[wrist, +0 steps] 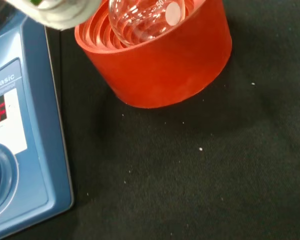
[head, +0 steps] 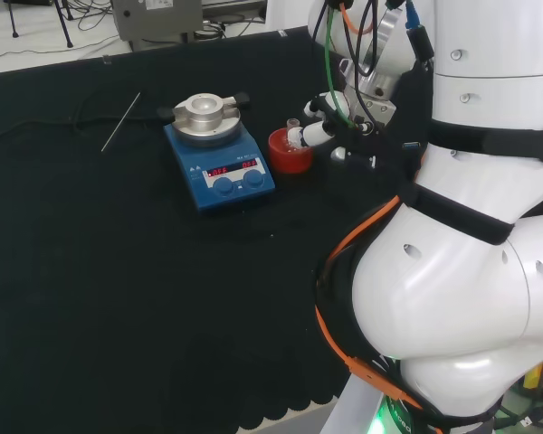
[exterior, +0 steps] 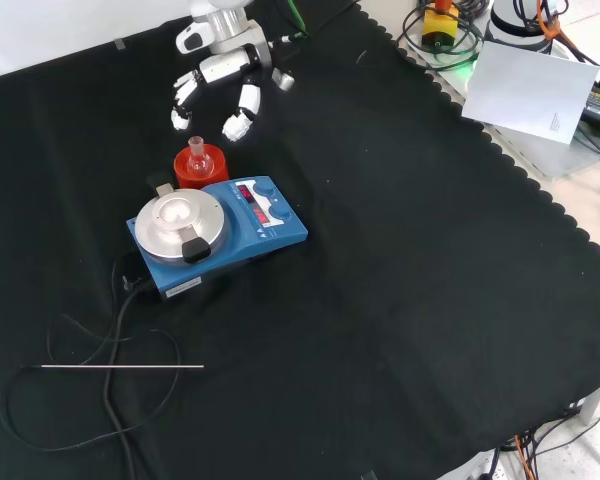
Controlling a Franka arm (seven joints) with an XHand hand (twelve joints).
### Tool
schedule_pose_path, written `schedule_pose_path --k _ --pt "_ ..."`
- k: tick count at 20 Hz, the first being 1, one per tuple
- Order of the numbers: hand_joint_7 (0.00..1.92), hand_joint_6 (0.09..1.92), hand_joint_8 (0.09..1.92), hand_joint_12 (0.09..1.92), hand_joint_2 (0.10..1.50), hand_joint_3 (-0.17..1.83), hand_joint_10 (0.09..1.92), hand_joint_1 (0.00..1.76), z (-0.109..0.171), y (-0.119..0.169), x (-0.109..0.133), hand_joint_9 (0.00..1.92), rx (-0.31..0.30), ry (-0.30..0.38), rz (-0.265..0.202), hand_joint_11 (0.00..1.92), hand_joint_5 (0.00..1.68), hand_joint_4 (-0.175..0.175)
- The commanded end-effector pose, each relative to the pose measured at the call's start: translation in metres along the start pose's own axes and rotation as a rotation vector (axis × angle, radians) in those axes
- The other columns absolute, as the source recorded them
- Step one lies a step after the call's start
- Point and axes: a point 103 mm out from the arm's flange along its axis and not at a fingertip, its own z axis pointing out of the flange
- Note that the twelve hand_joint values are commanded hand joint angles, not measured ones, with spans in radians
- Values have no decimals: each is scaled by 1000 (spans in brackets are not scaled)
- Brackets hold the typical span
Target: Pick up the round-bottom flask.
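1. We take the blue stirrer-hotplate (exterior: 220,232) as our landmark; it is the largest item on the black cloth (exterior: 400,300). Its round metal top plate (exterior: 177,222) is bare.
2. The hand (exterior: 220,75) hovers beyond the hotplate in the front view, fingers spread and relaxed, grasping nothing. It is near the flask but apart from it.
3. The red ribbed stand (exterior: 200,168) sits just beside the hotplate's far edge in the front view, touching or nearly so; we cannot tell which.
4. The round-bottom flask (exterior: 196,150), clear glass, rests upright in that stand with its neck up.
5. A thin metal rod (exterior: 120,367) lies well apart on the near side of the hotplate, by the black cable (exterior: 115,330).
6. Judgement on the step in hand: approach. We would bring the fingers down around the neck, centred over the stand, keep clear of the hotplate's edge, then lift straight up so the bulb leaves the ribs cleanly.
7. View notes: the wrist view shows the bulb (wrist: 142,20) seated in the stand's stepped rings, which the front view does not resolve. The front view shows the gap between fingers and neck.
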Motion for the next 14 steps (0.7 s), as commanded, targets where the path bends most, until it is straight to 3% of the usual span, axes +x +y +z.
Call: schedule_pose_path --k 1,14 --pt "287 398 713 1354 615 527 713 704 5 6 3 440 -31 21 -5 94 386 -67" --pt "301 421 713 1353 626 512 718 765 17 21 12 460 -77 37 -30 104 459 -61"
